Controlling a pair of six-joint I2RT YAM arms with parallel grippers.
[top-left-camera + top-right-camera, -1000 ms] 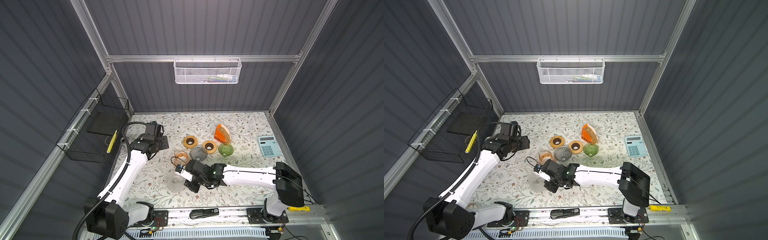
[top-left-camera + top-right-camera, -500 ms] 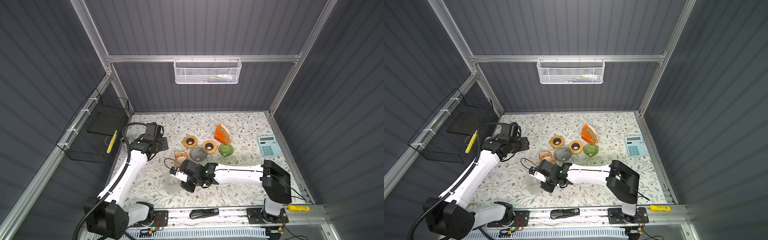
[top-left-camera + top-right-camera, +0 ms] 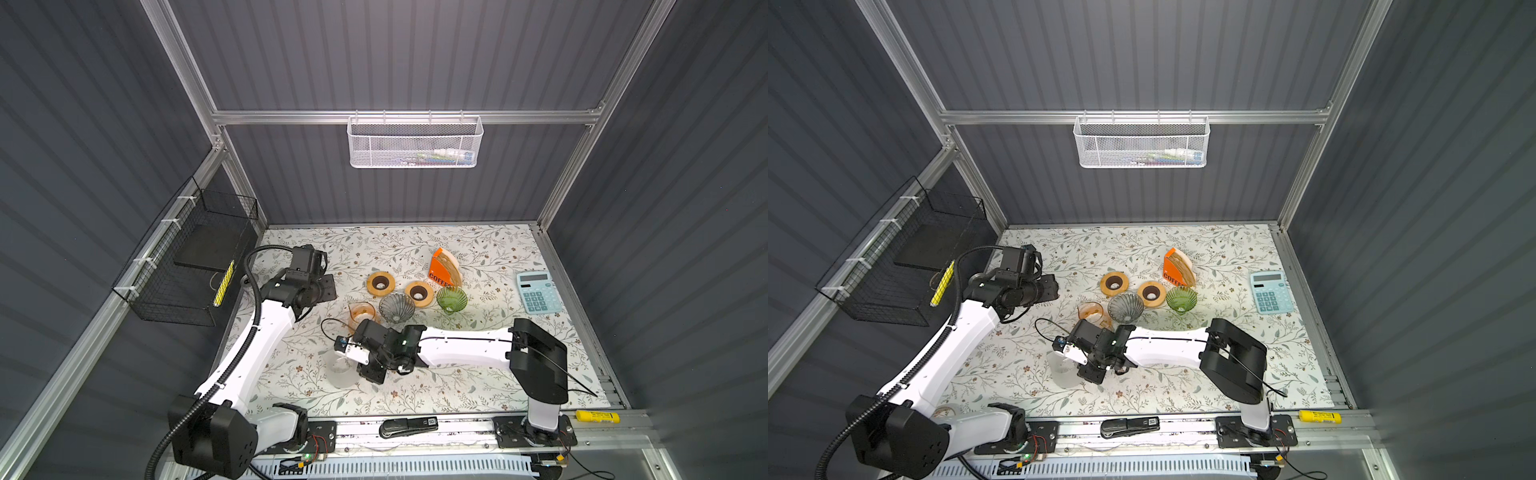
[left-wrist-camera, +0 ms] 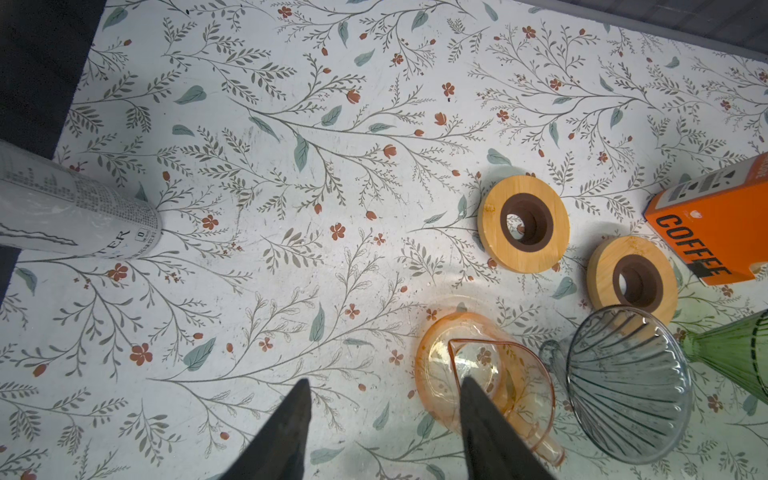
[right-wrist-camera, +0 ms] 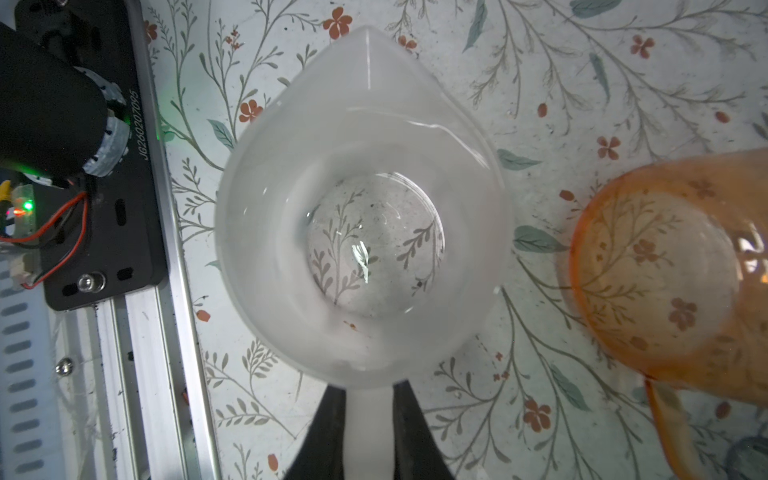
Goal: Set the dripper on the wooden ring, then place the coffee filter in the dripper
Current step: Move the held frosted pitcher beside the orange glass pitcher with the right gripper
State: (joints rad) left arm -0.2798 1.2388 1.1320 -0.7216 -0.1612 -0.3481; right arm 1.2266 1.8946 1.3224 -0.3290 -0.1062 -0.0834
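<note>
The right gripper [image 5: 369, 390] pinches the frosted jug [image 5: 361, 199] by its handle; the left gripper [image 4: 384, 399], spread and empty, is nearer the coffee filters [image 3: 452, 263], upright in the orange holder [image 3: 437, 273] beside the green dripper [image 3: 451, 298]

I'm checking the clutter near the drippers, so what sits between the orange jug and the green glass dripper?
The grey glass dripper sits between the orange jug and the green dripper. This shows in both top views.
</note>
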